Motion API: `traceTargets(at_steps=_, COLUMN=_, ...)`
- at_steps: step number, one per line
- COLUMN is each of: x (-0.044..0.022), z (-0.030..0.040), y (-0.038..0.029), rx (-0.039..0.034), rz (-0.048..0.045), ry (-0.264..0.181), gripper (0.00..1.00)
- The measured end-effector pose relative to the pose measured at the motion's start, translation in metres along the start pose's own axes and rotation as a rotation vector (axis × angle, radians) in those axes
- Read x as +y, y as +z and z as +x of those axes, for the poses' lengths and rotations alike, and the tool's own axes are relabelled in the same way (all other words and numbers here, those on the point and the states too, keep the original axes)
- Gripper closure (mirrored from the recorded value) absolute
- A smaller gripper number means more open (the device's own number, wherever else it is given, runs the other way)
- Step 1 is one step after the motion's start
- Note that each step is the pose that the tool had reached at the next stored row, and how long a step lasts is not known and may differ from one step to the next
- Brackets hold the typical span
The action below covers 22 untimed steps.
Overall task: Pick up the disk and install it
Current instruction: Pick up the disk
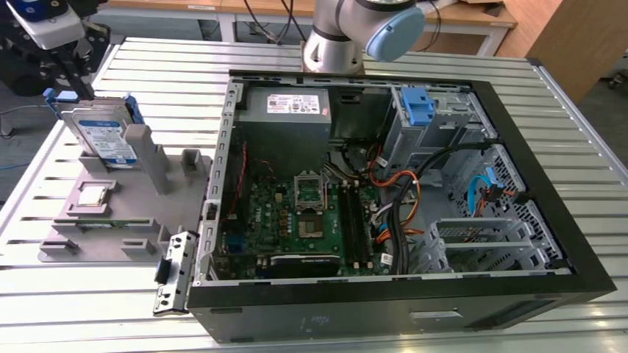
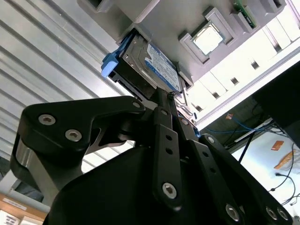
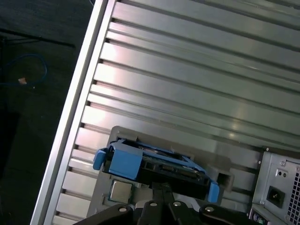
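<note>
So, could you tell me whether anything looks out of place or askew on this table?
Nothing stands out. The disk stands upright in its slot on the grey stand, with the gripper at its upper edge. The computer case lies open on its side, cables loosely routed inside.

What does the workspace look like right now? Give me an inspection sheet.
Surface: ribbed metal table, carrying a grey fixture and an open computer case.
Job's things: disk stands upright in the fixture, outside the case.
Clutter: processor chip on the fixture; metal bracket beside the case.
Grippers: gripper at the disk's top edge.
Cables: orange and black cables inside the case.
Surroundings: wooden benches behind the table.
</note>
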<state>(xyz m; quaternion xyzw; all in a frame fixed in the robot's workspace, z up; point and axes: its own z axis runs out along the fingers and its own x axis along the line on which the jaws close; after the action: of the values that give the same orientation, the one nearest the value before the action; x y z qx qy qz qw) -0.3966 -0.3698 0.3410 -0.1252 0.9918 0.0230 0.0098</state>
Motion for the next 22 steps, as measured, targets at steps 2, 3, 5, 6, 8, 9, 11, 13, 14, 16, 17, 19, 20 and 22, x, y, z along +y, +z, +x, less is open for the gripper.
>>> traceTargets(at_steps=2, x=0.0, z=0.0, y=0.0, rx=0.0006, rz=-0.0004, ry=-0.015, gripper=0.9)
traceTargets(at_steps=3, x=0.0, z=0.0, y=0.0, rx=0.0007, rz=-0.0004, ry=-0.015, gripper=0.9)
traceTargets(at_steps=5, x=0.0, z=0.0, y=0.0, rx=0.0007, rz=-0.0004, ry=-0.015, gripper=0.9)
traceTargets(at_steps=6, x=0.0, z=0.0, y=-0.0001, rx=0.0008, rz=-0.0004, ry=-0.015, gripper=0.9)
traceTargets(at_steps=8, x=0.0, z=0.0, y=0.0, rx=0.0007, rz=-0.0004, ry=-0.015, gripper=0.9)
traceTargets(at_steps=9, x=0.0, z=0.0, y=0.0, rx=0.0007, rz=-0.0005, ry=-0.016, gripper=0.9)
traceTargets(at_steps=11, x=0.0, z=0.0, y=0.0, rx=0.0014, rz=-0.0012, ry=-0.032, gripper=0.9)
traceTargets(at_steps=13, x=0.0, z=0.0, y=0.0001, rx=0.0027, rz=-0.002, ry=-0.066, gripper=0.9)
traceTargets(at_steps=14, x=0.0, z=0.0, y=0.0001, rx=0.0035, rz=-0.0024, ry=-0.083, gripper=0.9)
traceTargets(at_steps=16, x=0.0, z=0.0, y=0.0001, rx=0.0051, rz=-0.0033, ry=-0.118, gripper=0.9)
traceTargets(at_steps=17, x=0.0, z=0.0, y=0.0001, rx=0.0059, rz=-0.0037, ry=-0.136, gripper=0.9)
traceTargets(at_steps=19, x=0.0, z=0.0, y=0.0002, rx=0.0074, rz=-0.0047, ry=-0.172, gripper=0.9)
traceTargets(at_steps=20, x=0.0, z=0.0, y=0.0001, rx=0.008, rz=-0.005, ry=-0.187, gripper=0.9)
traceTargets(at_steps=22, x=0.0, z=0.0, y=0.0001, rx=0.0087, rz=-0.0054, ry=-0.202, gripper=0.9)
